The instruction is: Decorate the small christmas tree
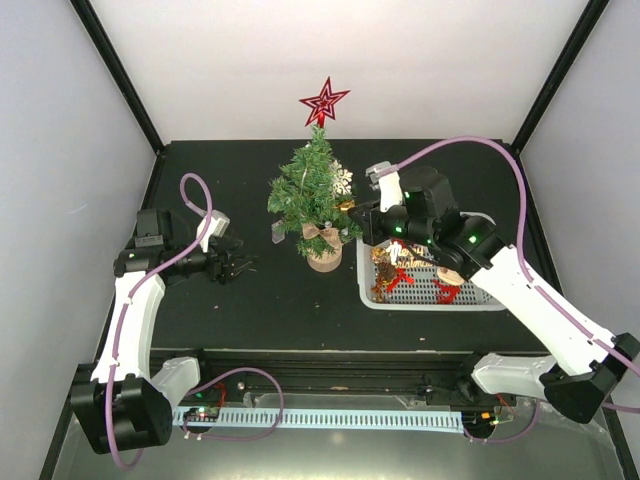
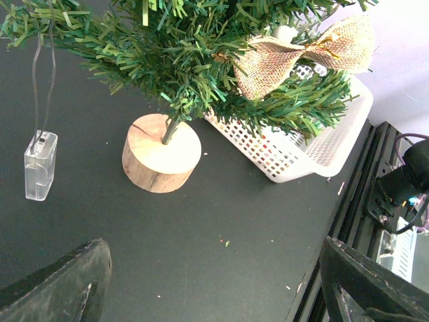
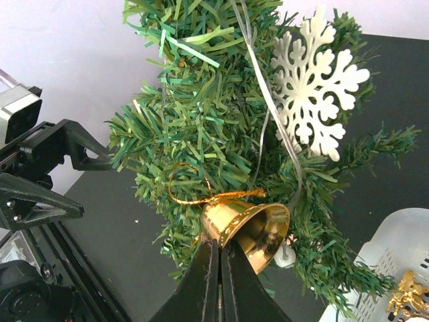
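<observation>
The small christmas tree (image 1: 313,190) stands on its round wooden base (image 1: 324,260) mid-table, with a red star (image 1: 323,101) on top, a white snowflake (image 1: 342,180) and a burlap bow (image 1: 321,236). My right gripper (image 3: 220,245) is shut on the rim of a gold bell (image 3: 244,225) and holds it against the tree's right-side branches (image 3: 194,134); the bell's gold loop (image 3: 191,191) lies over the needles. My left gripper (image 1: 232,262) is open and empty, left of the tree; its view shows the base (image 2: 161,153) and bow (image 2: 301,54).
A white mesh basket (image 1: 480,296) with several more ornaments sits right of the tree, under my right arm. A clear battery box (image 2: 40,164) hangs on a thin wire left of the trunk. The table's front rail (image 1: 340,362) runs along the near edge.
</observation>
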{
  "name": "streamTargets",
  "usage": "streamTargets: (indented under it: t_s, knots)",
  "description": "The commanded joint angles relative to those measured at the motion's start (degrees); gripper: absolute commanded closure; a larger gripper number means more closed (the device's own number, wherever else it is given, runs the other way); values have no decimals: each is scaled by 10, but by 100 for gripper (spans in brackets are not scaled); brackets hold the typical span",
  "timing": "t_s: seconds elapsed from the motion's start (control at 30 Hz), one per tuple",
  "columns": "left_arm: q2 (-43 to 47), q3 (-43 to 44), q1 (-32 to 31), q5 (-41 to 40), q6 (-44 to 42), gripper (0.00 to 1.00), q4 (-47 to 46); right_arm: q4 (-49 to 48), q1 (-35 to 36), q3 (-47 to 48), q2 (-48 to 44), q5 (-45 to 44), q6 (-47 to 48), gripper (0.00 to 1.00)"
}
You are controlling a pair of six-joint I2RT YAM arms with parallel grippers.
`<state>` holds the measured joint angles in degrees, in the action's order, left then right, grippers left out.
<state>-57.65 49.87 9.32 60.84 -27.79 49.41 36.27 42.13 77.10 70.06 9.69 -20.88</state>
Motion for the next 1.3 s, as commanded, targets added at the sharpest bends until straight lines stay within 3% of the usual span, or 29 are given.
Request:
streamTargets:
  t_s: [0.0,0.83,1.27]
  knots:
    - [1,-1,2,7,1,15,-11,-4,3,-15,-25,-19,-1,99]
    - [3,-3,2,3,7,15,-17,-8,5,-68,-68,5,-11,99]
    - [8,-5,2,-1,11,15,-21,-35,27,-65,-46,11,-27,99]
